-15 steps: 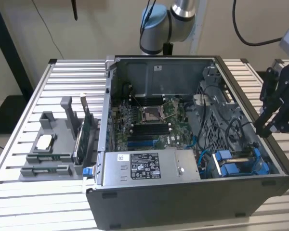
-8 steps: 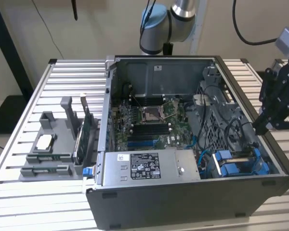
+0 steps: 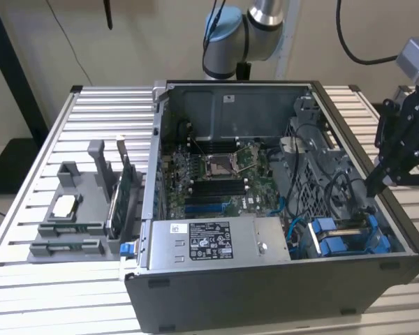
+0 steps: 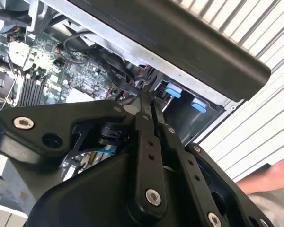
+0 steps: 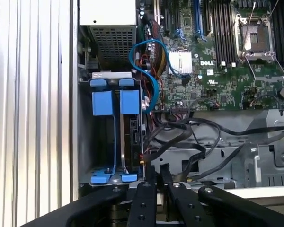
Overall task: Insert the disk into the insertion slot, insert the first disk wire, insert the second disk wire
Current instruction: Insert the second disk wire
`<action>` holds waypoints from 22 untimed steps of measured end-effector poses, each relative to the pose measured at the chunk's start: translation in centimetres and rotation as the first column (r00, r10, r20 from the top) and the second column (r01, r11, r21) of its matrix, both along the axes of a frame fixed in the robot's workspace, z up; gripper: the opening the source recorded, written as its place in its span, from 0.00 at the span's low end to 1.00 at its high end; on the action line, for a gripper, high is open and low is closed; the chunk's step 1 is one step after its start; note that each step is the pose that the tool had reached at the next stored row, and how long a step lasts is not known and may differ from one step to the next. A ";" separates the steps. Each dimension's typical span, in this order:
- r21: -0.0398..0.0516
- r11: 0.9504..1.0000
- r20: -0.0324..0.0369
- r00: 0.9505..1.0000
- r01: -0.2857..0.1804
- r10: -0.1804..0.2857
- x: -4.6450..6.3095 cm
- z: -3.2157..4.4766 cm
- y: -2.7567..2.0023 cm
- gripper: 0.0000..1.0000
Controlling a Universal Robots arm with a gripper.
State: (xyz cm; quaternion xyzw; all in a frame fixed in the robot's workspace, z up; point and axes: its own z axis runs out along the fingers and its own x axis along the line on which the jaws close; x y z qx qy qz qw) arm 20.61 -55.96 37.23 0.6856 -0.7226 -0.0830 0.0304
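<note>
Where the pincer (image 3: pixel 372 188) appears in the exterior view, it is held over the exterior view's right end of the open computer case (image 3: pixel 265 293), with its tips lowered just inside the case wall. In both wrist views its fingers (image 5: pixel 144 198) are found drawn almost together, with a thin gap left between them. The pincer is therefore recorded as clenched, though whether a wire is caught between the tips cannot be told. The tips are noted just beside a bundle of black cables (image 5: pixel 189 135), at one end of the insertion slot (image 5: pixel 85 146).

The disk (image 5: pixel 131 137) is found seated in the insertion slot. It is viewed edge-on as a dark slab, with bright blue carrier parts at both ends. A second blue carrier (image 5: pixel 103 103) is observed just beside it in the same bay. A blue cable (image 5: pixel 149 75) is seen looped near the other end of the bay, over the edge of the motherboard (image 5: pixel 213 71). The grey power-supply box (image 3: pixel 209 241) is noted next to the bay, and the case is set on a slatted table (image 3: pixel 28 293).
</note>
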 end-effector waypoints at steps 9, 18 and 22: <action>0.013 1.000 0.000 1.000 0.009 -0.009 -1.2 0.91 0.00 0.15; 0.047 0.999 -0.001 1.000 0.017 -0.017 -2.7 1.95 0.00 0.15; 0.048 0.999 -0.001 1.000 0.018 -0.018 -2.9 2.02 0.00 0.15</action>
